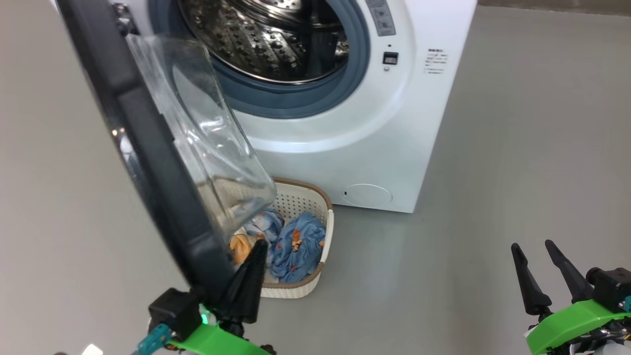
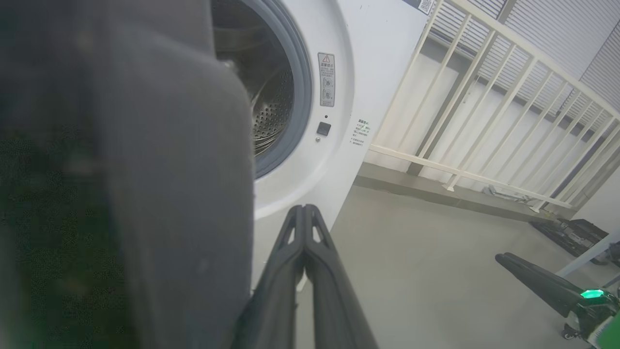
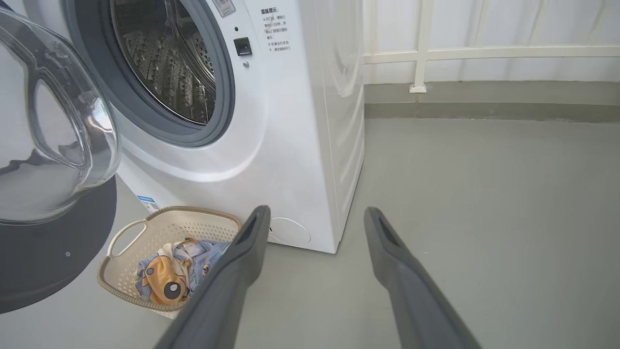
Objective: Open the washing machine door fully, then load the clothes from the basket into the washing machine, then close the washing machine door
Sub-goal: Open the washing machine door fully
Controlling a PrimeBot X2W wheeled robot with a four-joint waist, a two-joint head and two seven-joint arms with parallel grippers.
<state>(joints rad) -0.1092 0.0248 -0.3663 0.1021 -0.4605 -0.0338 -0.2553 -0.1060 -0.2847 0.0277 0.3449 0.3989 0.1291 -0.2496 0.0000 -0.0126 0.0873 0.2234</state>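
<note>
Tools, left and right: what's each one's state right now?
Left tool: closed, holding nothing.
Right tool: open, empty.
</note>
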